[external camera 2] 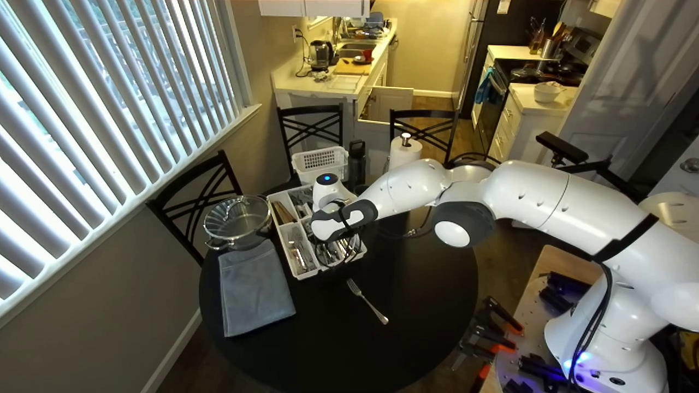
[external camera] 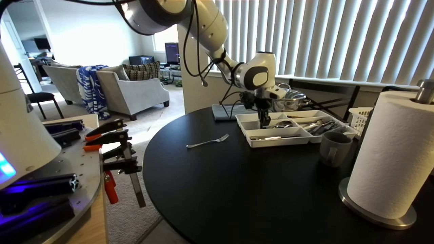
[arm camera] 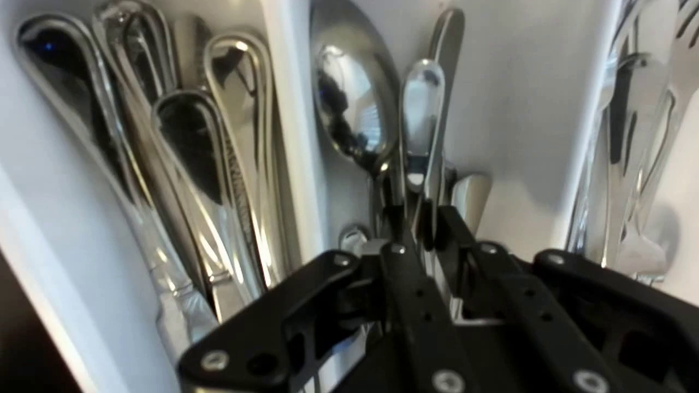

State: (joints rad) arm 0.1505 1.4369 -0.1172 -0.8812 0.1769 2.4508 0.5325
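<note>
Round black table [external camera: 237, 189]: white cutlery tray [external camera: 281, 142] supported | gripper [arm camera: 423, 221]: fingertips closed | large spoon [arm camera: 355, 90]: seen just beside the grip, best left unsnagged | metal flatware handle [arm camera: 421, 109]: pinched in a tray compartment [arm camera: 513, 109] (its far end hidden), any lift best kept vertical

Wrist view: glossy, smooth metal cutlery [arm camera: 355, 93], top ctr; tray [arm camera: 293, 109] smooth plastic, semi-matt; fingers [arm camera: 407, 275] matt w/ shiny screws [arm camera: 449, 381]. Far R in an ext. view: towel roll [external camera: 388, 156], matt paper. Table [external camera: 251, 200] smooth.
</note>
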